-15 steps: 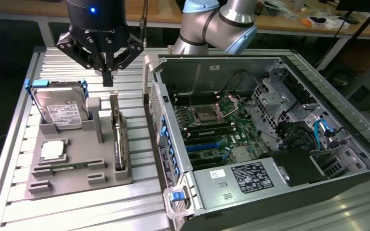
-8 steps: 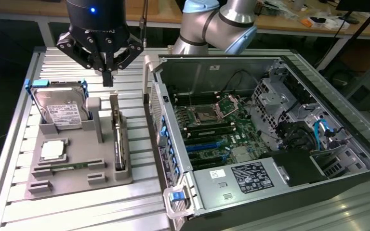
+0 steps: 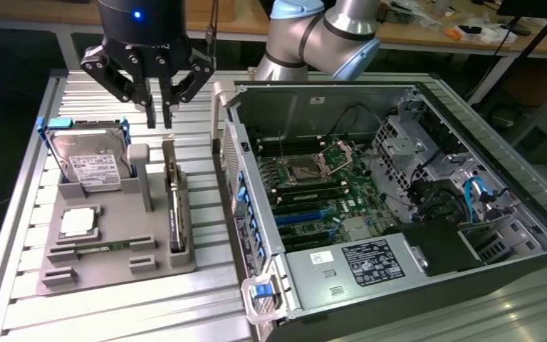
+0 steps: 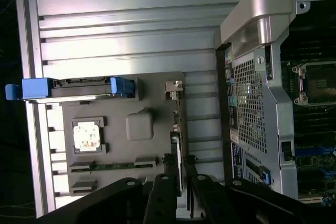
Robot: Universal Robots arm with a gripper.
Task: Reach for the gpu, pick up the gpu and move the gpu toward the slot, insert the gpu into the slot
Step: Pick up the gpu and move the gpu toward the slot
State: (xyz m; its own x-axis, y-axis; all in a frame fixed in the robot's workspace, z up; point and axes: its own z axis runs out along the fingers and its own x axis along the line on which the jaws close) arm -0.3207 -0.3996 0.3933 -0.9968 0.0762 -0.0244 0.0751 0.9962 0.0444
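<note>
**Surface** (image 3: 112, 313): ribbed metal slats carrying a tray at 9 o'clock and a computer case at 3 o'clock.

**Grey holder tray** (image 3: 112, 267), contents from its 9 o'clock side across:
- Hard drive (image 3: 91, 162), leaning in a rack at the tray's 11 o'clock corner, with blue rails on its sides. It has a white label whose print is too small to read.
- Processor chip (image 3: 77, 222), lying flat in a square recess at 8 o'clock, silver lid up.
- Memory stick (image 3: 97, 247), green, lying in a narrow groove at 7 o'clock.
- The gpu (image 3: 174, 214), standing on edge in a long groove along the tray's 3 o'clock side, untouched.

**Jaws**: black, hanging above the gpu's 12 o'clock end, a narrow gap between them, holding nothing. In the wrist view the gpu (image 4: 179, 150) lines up with that gap.

**Computer case** (image 3: 540, 235), side panel off, contents:
- Green motherboard (image 3: 350, 185), mounted on the case floor.
- Processor socket (image 3: 309, 169), square and silver, at the board's 11 o'clock.
- The slot (image 3: 302, 213), a blue strip at the board's 7 o'clock, unoccupied.
- Power supply label (image 3: 369, 260), black and white, at the case's 6 o'clock, text not legible.
- Blue cables (image 3: 473, 196), at 3 o'clock.
</note>
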